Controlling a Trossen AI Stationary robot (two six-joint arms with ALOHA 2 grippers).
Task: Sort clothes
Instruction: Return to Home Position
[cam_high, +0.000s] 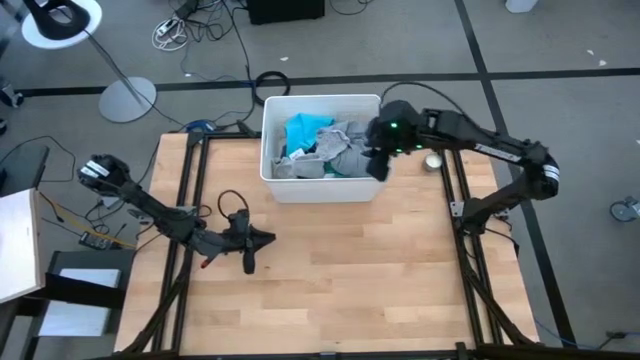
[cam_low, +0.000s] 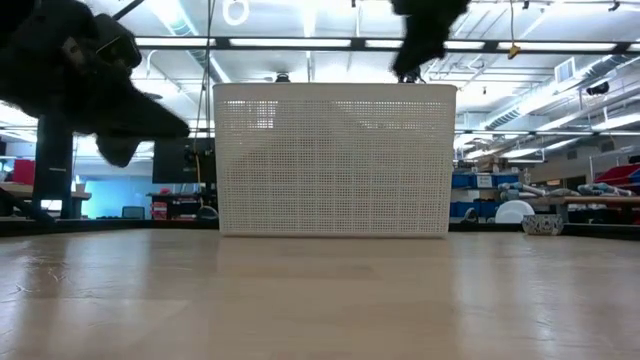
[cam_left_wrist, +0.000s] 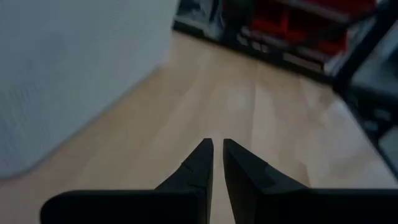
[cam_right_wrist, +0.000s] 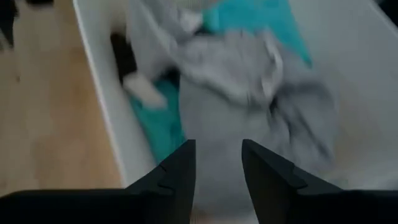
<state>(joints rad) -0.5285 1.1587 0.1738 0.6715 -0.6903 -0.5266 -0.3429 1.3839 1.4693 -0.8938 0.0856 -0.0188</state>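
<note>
The clothes lie heaped in a white plastic bin (cam_high: 272, 150) at the table's far middle: a bright turquoise garment (cam_high: 304, 130) (cam_right_wrist: 261, 18), a grey shirt (cam_high: 335, 155) (cam_right_wrist: 242, 87), and a small black piece (cam_right_wrist: 123, 53) by the bin wall. My right gripper (cam_high: 378, 165) (cam_right_wrist: 217, 162) is open above the bin's right end, over the grey shirt. My left gripper (cam_high: 268, 238) (cam_left_wrist: 217, 155) is shut and empty, level over the table near the left middle, pointing toward the table's right edge.
The bin shows in the low view (cam_low: 335, 160) as a mesh-walled box in the middle; its wall is also in the left wrist view (cam_left_wrist: 68, 68). Bare wooden table (cam_high: 350, 270) lies on the near side of the bin. A small round object (cam_high: 433, 161) sits right of the bin.
</note>
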